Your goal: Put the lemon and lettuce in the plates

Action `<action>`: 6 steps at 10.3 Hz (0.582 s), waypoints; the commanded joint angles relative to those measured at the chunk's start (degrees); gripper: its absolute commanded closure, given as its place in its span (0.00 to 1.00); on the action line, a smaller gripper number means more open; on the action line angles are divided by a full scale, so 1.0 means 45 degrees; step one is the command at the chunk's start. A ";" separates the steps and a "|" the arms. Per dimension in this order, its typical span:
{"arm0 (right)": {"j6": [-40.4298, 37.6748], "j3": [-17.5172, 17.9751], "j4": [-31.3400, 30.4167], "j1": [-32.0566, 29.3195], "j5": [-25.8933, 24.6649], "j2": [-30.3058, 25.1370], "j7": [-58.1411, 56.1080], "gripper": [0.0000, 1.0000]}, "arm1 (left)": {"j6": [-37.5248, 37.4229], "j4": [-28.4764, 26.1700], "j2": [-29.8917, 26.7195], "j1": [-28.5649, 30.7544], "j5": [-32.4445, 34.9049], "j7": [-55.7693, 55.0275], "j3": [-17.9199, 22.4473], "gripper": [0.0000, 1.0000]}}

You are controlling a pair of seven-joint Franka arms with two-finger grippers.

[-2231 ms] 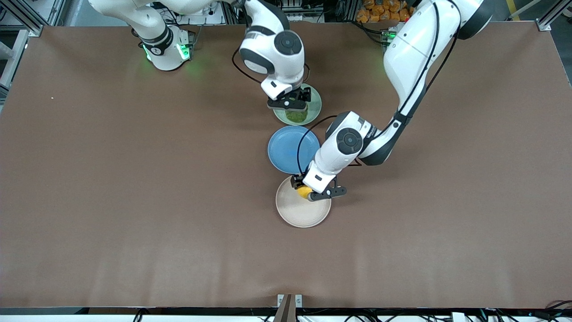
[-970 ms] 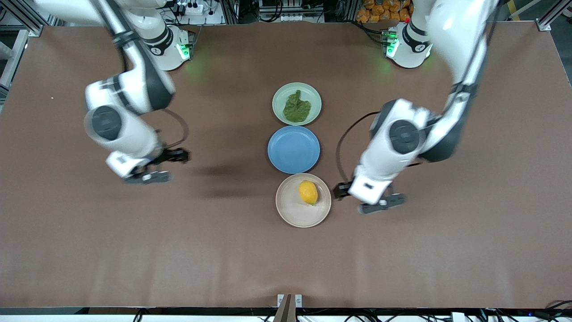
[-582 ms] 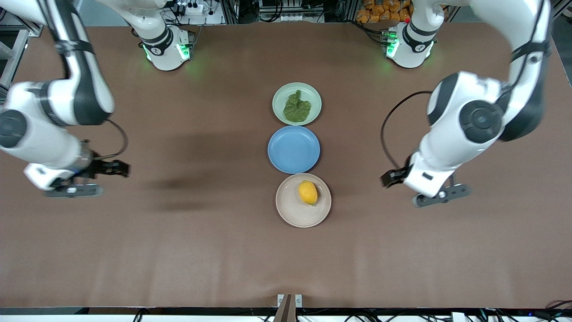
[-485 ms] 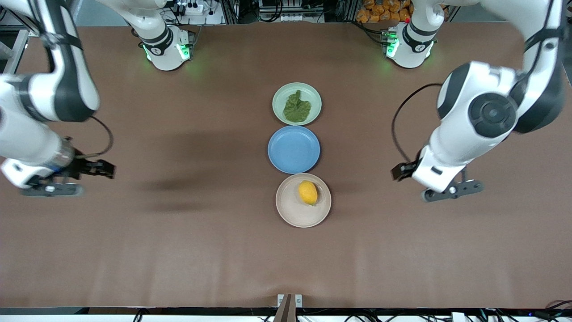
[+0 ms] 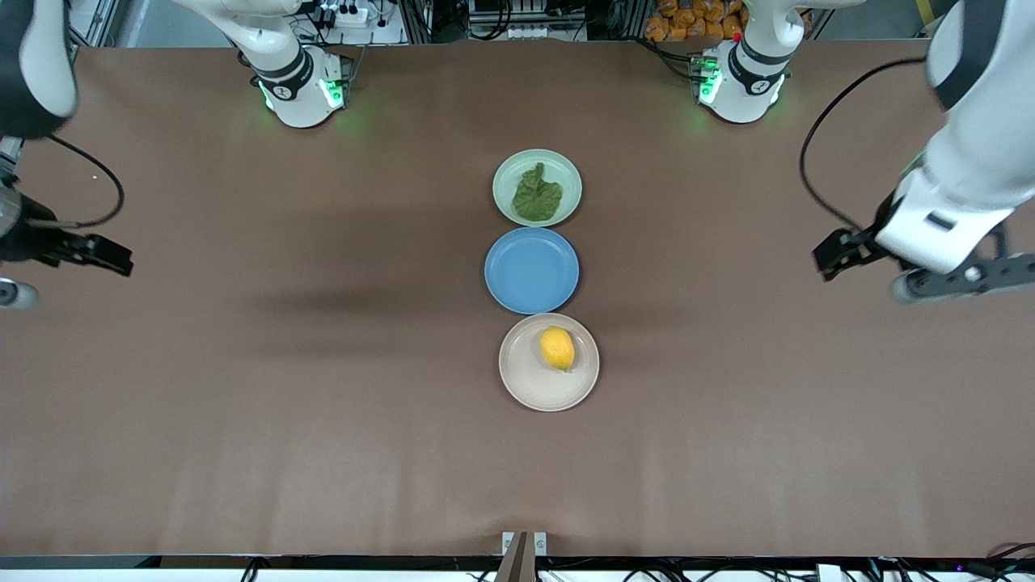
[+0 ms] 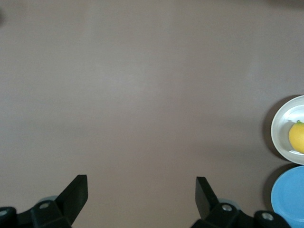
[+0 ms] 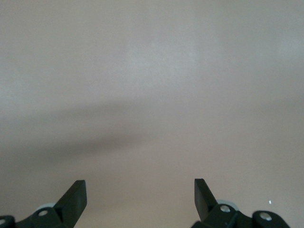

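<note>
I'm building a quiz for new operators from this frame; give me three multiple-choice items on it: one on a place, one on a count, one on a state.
1. Where is the lemon?
A. On the beige plate
B. On the blue plate
C. On the bare table

2. How many plates are on the table?
A. Two
B. Three
C. Four

3. What state is the left gripper in?
A. Shut on the lettuce
B. Shut on the lemon
C. Open, holding nothing

Answers:
1. A: the lemon lies on the beige plate, the one nearest the front camera.
2. B: a green plate with the lettuce, a blue one and a beige one stand in a row.
3. C: its fingers are spread apart over bare table; the right gripper is open too.
</note>
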 commanded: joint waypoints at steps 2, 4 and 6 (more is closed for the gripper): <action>-0.0810 -0.0673 0.0396 0.0057 0.1545 -0.1312 0.0353 0.00 | -0.0437 -0.0662 -0.1243 0.0320 -0.0780 0.0922 0.0115 0.00; -0.1316 -0.0773 0.1093 0.0077 0.1471 -0.1414 0.0314 0.00 | -0.0750 -0.0703 -0.1499 0.0495 -0.0879 0.1426 0.0251 0.00; -0.1358 -0.1027 0.1216 0.0077 0.1431 -0.1414 0.0236 0.00 | -0.0829 -0.0722 -0.1656 0.0593 -0.0899 0.1607 0.0330 0.00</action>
